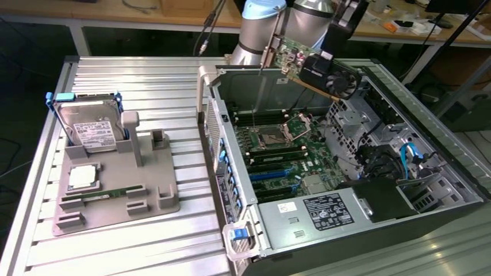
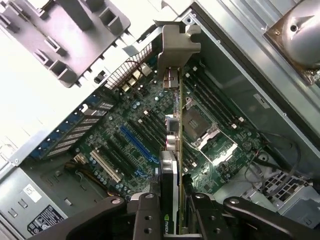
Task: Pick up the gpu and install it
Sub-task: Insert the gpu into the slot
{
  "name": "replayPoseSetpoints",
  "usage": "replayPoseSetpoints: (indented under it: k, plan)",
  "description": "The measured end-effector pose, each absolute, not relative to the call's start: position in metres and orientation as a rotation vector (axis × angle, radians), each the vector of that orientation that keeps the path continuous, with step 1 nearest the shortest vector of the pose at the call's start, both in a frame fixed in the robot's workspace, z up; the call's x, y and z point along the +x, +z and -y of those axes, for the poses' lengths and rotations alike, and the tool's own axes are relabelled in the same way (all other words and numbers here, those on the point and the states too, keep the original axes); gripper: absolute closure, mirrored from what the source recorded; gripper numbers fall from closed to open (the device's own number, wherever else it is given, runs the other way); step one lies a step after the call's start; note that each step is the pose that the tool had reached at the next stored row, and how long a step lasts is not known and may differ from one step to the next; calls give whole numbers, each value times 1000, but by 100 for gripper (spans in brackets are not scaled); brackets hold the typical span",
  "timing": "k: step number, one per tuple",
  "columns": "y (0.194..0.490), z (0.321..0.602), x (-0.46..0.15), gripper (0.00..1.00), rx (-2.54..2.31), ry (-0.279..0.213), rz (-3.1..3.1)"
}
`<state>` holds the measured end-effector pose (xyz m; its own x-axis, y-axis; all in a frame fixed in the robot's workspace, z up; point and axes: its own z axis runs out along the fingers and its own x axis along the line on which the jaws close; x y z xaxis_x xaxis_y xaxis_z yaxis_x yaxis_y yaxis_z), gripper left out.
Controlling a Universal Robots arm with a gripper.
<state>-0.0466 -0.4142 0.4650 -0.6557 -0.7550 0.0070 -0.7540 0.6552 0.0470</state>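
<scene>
The gpu (image 1: 314, 66), a dark card with a black fan cooler and a silver end bracket, hangs tilted in the air over the far end of the open computer case (image 1: 230, 190). My gripper (image 1: 330, 52) is shut on it from above. In the wrist view the gpu (image 2: 171, 165) shows edge-on between my black fingers (image 2: 145, 215), its bracket (image 2: 175, 50) pointing at the case's rear wall. My gripper (image 2: 172, 212) holds it well above the motherboard (image 2: 125, 125) and its blue expansion slot (image 2: 132, 141). The card touches nothing in the case.
A grey parts holder (image 1: 153, 195) on the exterior view's left carries a hard drive (image 1: 92, 131), a processor (image 1: 83, 177) and a green memory stick (image 1: 103, 194). Inside the case sit the processor socket (image 1: 275, 137), the power supply (image 1: 322, 210) and drive cages with cables (image 1: 399, 161).
</scene>
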Motion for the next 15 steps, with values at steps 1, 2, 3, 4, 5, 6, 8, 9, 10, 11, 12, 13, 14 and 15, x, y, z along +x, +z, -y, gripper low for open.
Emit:
replayPoseSetpoints:
  k: [1, 2, 3, 4, 5, 6, 8, 9, 10, 11, 12, 13, 14, 15]
  plan:
    - [465, 414, -47, 73, 1316, -62, 2823]
    - [465, 414, -47, 73, 1342, -61, 2810]
    - [465, 414, -47, 73, 1368, -61, 2798]
    - [465, 414, -47, 73, 1393, -61, 2785]
    - [465, 414, -47, 73, 1418, -60, 2772]
    - [465, 414, -47, 73, 1443, -60, 2758]
    - [464, 414, -47, 73, 1519, -59, 2716]
    - [464, 414, -47, 73, 1542, -58, 2703]
    - [464, 414, -47, 73, 1570, -58, 2686]
    - [464, 414, -47, 73, 1595, -57, 2671]
    - [464, 414, -47, 73, 1625, -57, 2653]
    - [464, 414, -47, 73, 1647, -56, 2638]
    - [464, 414, -47, 73, 1671, -56, 2623]
    - [464, 414, -47, 73, 1695, -56, 2607]
